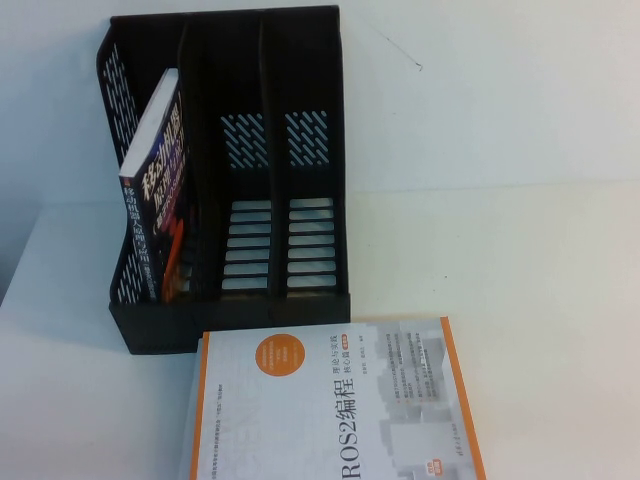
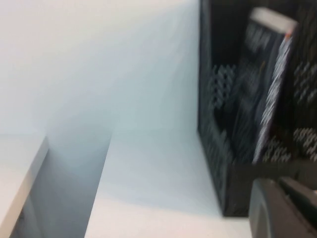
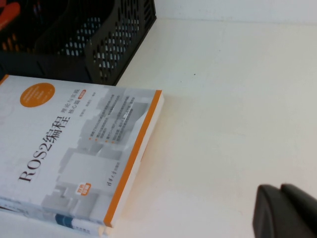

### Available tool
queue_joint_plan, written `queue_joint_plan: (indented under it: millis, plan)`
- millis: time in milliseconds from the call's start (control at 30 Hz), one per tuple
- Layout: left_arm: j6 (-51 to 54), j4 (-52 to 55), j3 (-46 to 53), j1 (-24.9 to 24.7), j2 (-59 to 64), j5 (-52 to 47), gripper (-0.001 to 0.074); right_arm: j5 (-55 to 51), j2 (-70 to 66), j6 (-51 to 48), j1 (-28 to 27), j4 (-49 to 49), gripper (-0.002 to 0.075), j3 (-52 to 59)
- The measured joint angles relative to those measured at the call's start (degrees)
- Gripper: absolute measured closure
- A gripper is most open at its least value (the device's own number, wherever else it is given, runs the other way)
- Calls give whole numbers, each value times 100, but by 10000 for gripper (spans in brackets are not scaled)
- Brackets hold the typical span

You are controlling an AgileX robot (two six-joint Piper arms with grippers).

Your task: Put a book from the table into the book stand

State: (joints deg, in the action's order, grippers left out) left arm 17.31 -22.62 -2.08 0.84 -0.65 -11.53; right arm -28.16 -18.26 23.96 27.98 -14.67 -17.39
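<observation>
While no arm is showing in the high view, the left gripper (image 2: 290,210) is appearing only in its own wrist view as a dark rounded body at the picture's edge, hanging some way off in front of the stand; its fingers are closed together and holding nothing. The right gripper (image 3: 287,210) is likewise showing only as a dark shape in its wrist view, hovering over bare table beyond the white book's orange edge; it is closed and holding nothing.

Black plastic book stand (image 1: 300,200), three upright slots, perforated side walls, slotted back and base: standing on the plain white table (image 1: 520,250), toward the far left.

Thick paperback book with dark navy cover, white Chinese title and orange patches (image 1: 160,190): sitting in the stand's leftmost slot, leaning at a tilt with its top toward the divider on its right.

White book with orange border and "ROS2" title (image 1: 330,410): lying flat on the table, just in front of the stand's base, resting on another book whose edge is peeking out beneath it in the right wrist view.
</observation>
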Motion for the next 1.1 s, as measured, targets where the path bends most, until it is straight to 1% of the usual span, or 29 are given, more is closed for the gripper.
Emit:
queue_joint_plan:
  millis: [67, 200, 400, 633, 833, 1033, 1100]
  plan:
    - [0, 0, 270, 0, 0, 232, 736, -12, 0, 0, 0, 0, 718, 0]
    - [-11, 256, 352, 0, 0, 293, 736, -12, 10, 0, 0, 0, 718, 0]
    - [-345, 1072, 352, 0, 0, 120, 736, -12, 10, 0, 0, 0, 718, 0]
    - [-496, 1550, 352, 0, 0, -95, 736, -12, 10, 0, 0, 0, 718, 0]
    - [-509, 1785, 352, -238, 0, -125, 736, -12, 10, 0, 0, 0, 718, 0]
    - [-601, 1795, 352, -402, 0, -805, 736, -12, 10, 0, 0, 0, 718, 0]
    - [-590, 1795, 352, -402, 0, -815, 736, -12, 10, 0, 0, 0, 718, 0]
